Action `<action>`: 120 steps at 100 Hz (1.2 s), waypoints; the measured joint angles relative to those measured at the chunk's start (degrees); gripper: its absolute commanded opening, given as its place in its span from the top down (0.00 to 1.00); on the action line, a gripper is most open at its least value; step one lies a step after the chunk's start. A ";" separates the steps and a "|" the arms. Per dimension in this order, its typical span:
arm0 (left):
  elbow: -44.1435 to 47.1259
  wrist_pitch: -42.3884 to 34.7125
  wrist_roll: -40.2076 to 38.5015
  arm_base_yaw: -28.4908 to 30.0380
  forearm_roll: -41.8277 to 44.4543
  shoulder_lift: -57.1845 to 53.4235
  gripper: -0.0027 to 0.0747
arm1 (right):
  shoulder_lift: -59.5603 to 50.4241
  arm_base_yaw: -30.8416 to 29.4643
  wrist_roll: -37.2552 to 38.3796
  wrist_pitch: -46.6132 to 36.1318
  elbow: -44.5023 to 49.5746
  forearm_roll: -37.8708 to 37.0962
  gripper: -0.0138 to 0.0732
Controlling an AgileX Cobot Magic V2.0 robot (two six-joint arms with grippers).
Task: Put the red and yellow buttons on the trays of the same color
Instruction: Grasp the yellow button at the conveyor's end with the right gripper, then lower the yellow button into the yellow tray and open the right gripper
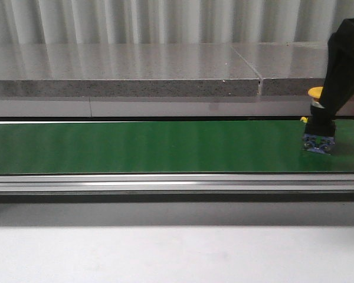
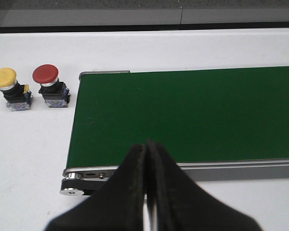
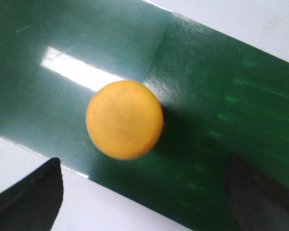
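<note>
A green conveyor belt [image 1: 153, 146] runs left to right across the front view. At its far right end stands a yellow button [image 1: 316, 94] on a black-and-blue base, partly covered by the right arm [image 1: 344, 65] above it.

The right wrist view looks straight down on that button's yellow cap [image 3: 124, 119]. The right gripper [image 3: 142, 192] is spread wide — one dark fingertip [image 3: 31, 197] on either side, neither touching the cap.

The left gripper [image 2: 148, 159] is closed, its fingers pressed together with nothing between them, above the belt's near rail [image 2: 183, 168].

Off the belt's end in the left wrist view, on the white table [image 2: 33, 154], stand two more buttons side by side and just apart — a second yellow one [image 2: 9, 89] and a red button [image 2: 49, 85].

No trays appear in any view.
</note>
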 measured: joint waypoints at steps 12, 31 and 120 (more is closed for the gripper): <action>0.00 0.00 0.00 0.00 0.00 0.00 0.99 | 2.11 0.31 0.00 -2.66 0.00 0.00 0.08; 0.00 0.00 0.00 0.00 0.00 0.00 0.99 | 4.98 0.31 0.00 -5.08 0.00 0.00 0.28; 0.00 0.00 0.00 0.00 0.00 0.00 0.99 | -8.91 -10.64 4.96 2.23 0.00 -2.76 0.72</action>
